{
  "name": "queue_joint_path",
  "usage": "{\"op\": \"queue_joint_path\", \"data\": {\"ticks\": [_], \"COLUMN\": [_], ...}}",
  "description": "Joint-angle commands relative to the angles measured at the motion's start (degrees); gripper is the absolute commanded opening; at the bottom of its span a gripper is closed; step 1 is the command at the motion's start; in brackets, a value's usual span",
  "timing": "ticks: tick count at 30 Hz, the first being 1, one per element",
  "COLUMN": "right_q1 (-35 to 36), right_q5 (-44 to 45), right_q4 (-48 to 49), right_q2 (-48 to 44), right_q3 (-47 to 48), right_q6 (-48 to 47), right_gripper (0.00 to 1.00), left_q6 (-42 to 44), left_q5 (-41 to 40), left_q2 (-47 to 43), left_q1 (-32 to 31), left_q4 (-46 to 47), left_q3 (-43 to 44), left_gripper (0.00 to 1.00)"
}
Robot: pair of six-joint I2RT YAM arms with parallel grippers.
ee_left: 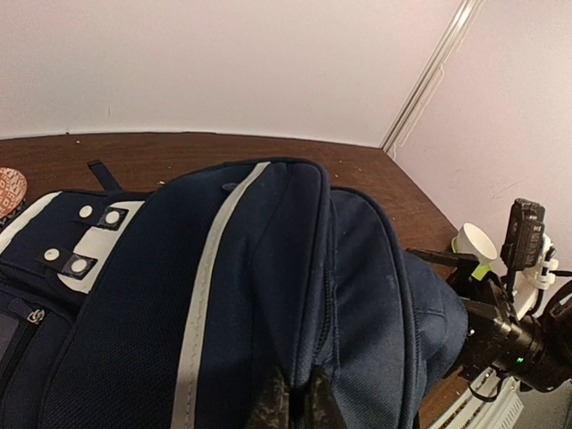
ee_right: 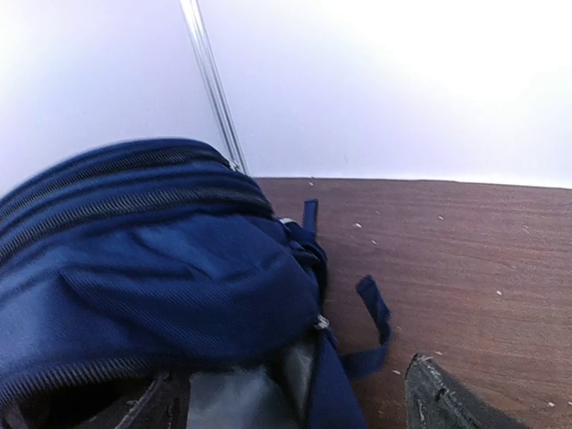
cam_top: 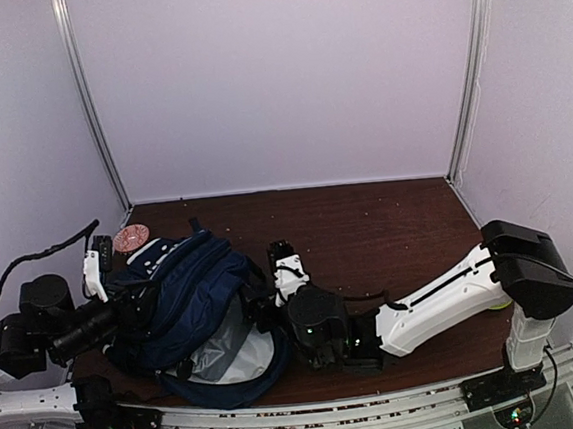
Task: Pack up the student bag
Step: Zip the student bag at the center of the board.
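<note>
The student bag [cam_top: 188, 293] is a navy-blue backpack with white trim, lying on the left part of the brown table. Its mouth faces the near edge and shows grey lining [cam_top: 230, 352]. My left gripper [ee_left: 295, 407] is shut on a fold of the bag's top fabric [ee_left: 268, 268]; in the top view it [cam_top: 132, 306] sits at the bag's left side. My right gripper [ee_right: 290, 375] is open at the bag's right side [cam_top: 262, 310]. Its fingers [ee_right: 447, 398] stand wide apart with the grey lining [ee_right: 232, 398] and a loose blue strap [ee_right: 375, 313] between them.
A round reddish patterned disc [cam_top: 130, 237] lies behind the bag at the far left, also in the left wrist view [ee_left: 9, 192]. A white cup [ee_left: 474, 243] stands near the right arm's base. White walls and metal posts [cam_top: 92, 111] enclose the table.
</note>
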Motion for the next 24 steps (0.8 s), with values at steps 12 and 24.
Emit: {"op": "queue_joint_path", "data": {"ticks": [12, 24], "right_q1": [-1.51, -3.96], "right_q5": [-29.84, -32.34], "right_q4": [-41.37, -53.93], "right_q2": [-18.00, -5.46], "right_q3": [-5.52, 5.75], "right_q6": [22.83, 27.51], "right_gripper": [0.76, 0.69], "left_q6": [1.45, 0.70], "left_q5": [1.33, 4.90], "left_q2": [1.91, 5.14], "left_q1": [-0.05, -0.05], "left_q4": [18.69, 19.88], "left_q3": [-0.77, -0.53], "left_gripper": [0.00, 0.00]}}
